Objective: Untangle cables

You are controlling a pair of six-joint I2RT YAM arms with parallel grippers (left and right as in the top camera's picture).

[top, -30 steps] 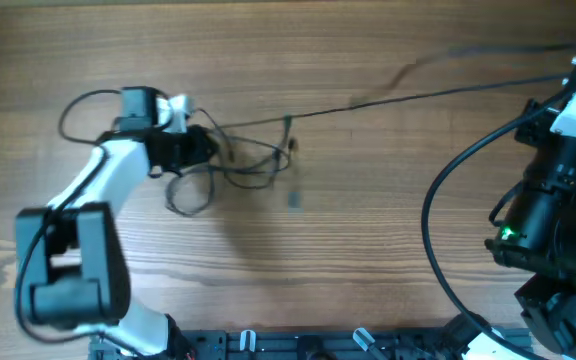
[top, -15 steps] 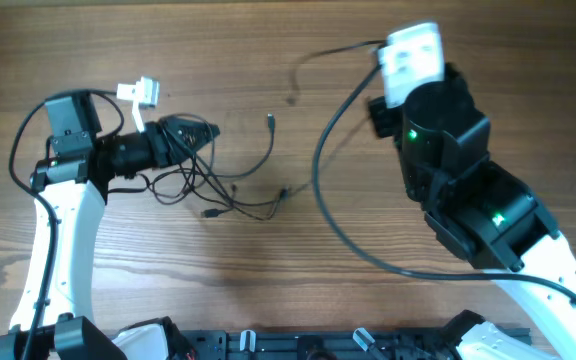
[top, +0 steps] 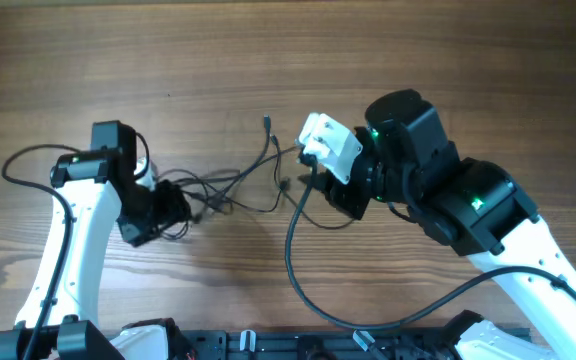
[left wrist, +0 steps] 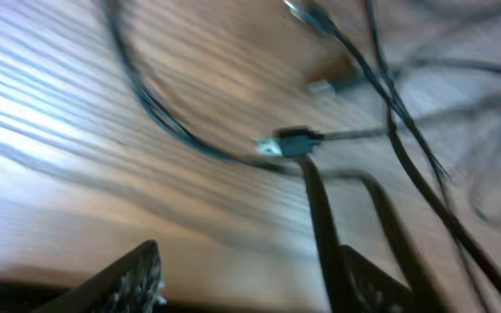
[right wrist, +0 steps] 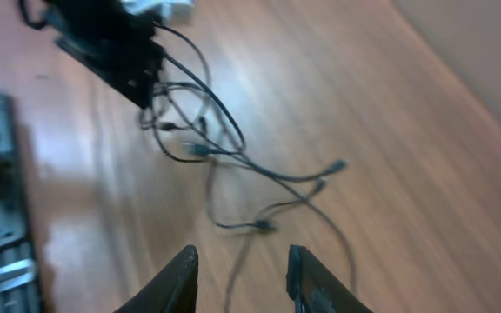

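Okay, eyes on the thin dark green-black cables (top: 230,190): they lie in a loose tangle on the brown wood-grain table (top: 418,60), loops crossing over one another. One strand runs away from the knot to a small plug end (top: 268,122) lying free on the far side of the tangle. In the left wrist view another small dark plug (left wrist: 290,143) sits on the wood among crossing strands, but that picture is smeared, and which strand passes over which I cannot tell.

The black left gripper (left wrist: 249,261) sits right at the tangle's edge, its two fingers spread wide; a dark strand runs down between them, and whether it touches either finger I cannot tell. Overhead, the gripper's body hides the loops beneath it.

On the opposite side of the tangle, the black right gripper (right wrist: 242,254) hangs with its fingers parted, a thin dark cable over the wood showing between them and nothing pinched. A white boxy housing (top: 330,145) on that wrist covers the tangle's nearest strands from above; any marking on it is too small to read. A thick black arm cable (top: 293,250) curves past the tangle towards the black rail (top: 268,345), which is cut off by the picture's edge.
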